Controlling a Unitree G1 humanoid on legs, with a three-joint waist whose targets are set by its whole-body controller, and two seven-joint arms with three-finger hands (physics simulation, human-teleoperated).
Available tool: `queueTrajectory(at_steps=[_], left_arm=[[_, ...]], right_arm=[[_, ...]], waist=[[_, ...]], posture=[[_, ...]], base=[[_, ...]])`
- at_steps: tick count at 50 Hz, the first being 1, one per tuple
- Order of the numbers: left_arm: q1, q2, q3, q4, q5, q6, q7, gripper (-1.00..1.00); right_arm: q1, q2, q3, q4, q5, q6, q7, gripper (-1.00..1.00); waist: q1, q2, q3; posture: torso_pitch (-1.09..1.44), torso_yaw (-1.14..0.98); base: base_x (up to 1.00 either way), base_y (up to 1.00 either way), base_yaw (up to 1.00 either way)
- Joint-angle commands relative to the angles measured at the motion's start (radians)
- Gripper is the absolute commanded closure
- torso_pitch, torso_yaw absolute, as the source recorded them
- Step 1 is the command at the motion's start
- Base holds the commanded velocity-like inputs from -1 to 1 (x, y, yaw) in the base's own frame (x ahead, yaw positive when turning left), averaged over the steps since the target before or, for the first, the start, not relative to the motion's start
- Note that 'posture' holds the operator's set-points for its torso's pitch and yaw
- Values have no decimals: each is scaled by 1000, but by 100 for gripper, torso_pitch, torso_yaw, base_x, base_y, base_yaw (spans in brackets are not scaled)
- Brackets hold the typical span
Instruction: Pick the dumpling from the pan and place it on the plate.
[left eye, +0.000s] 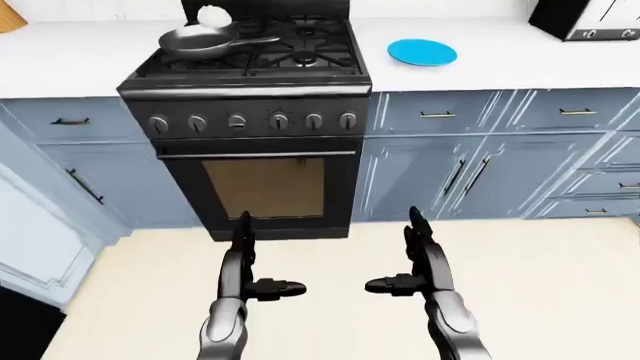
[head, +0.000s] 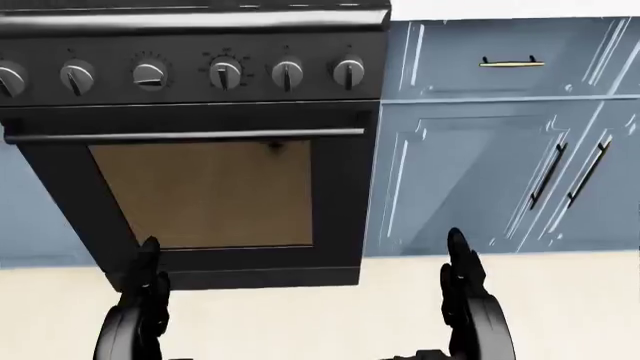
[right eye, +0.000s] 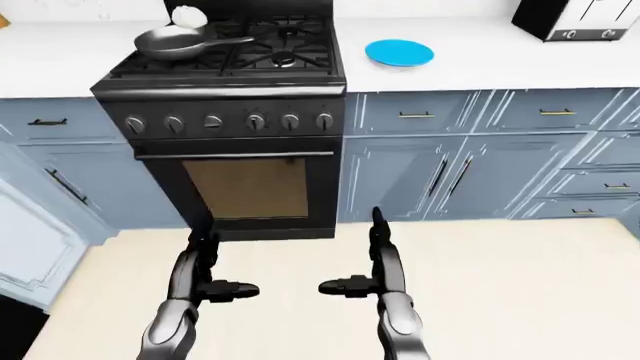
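Observation:
A white dumpling (left eye: 213, 16) sits in a grey pan (left eye: 200, 41) on the black stove's (left eye: 250, 56) top left burner, its handle pointing right. A blue plate (left eye: 422, 52) lies on the white counter just right of the stove. My left hand (left eye: 250, 259) and right hand (left eye: 405, 255) hang low over the floor, far below the stove top, fingers straight and thumbs pointing inward, both open and holding nothing. The head view shows the oven door and knobs.
Blue cabinets (left eye: 480, 157) with drawers flank the oven (left eye: 262, 184). A toaster (left eye: 590, 19) stands at the counter's top right. Cream floor (left eye: 560, 292) lies between me and the cabinets.

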Motion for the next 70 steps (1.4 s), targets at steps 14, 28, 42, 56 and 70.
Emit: queueTrajectory(at_steps=[14, 28, 42, 56, 70], left_arm=[[-41, 6, 8, -48, -10, -88, -2, -100], [-84, 15, 32, -24, -35, -68, 12, -100], [-220, 45, 56, -13, -64, 15, 53, -100], [-379, 85, 83, -6, -103, 120, 89, -100], [-520, 147, 114, -46, -126, 200, 147, -100]], right_arm=[[-25, -5, -2, -88, -1, -62, 7, -100], [-52, -9, -8, -87, -5, -54, -1, -100], [-185, -35, -32, -105, -11, 55, -31, -100], [-328, -79, -51, -143, -7, 185, -72, -100], [-488, -121, -82, -237, 25, 377, -89, -100]], waist=[[8, -5, -79], [8, -3, -91], [6, -2, -88], [8, -2, -87], [9, -1, -88]], posture=[[0, 0], [0, 0], [0, 0], [0, 0], [0, 0]], base=[[0, 0, 0], [0, 0, 0], [0, 0, 0], [0, 0, 0], [0, 0, 0]])
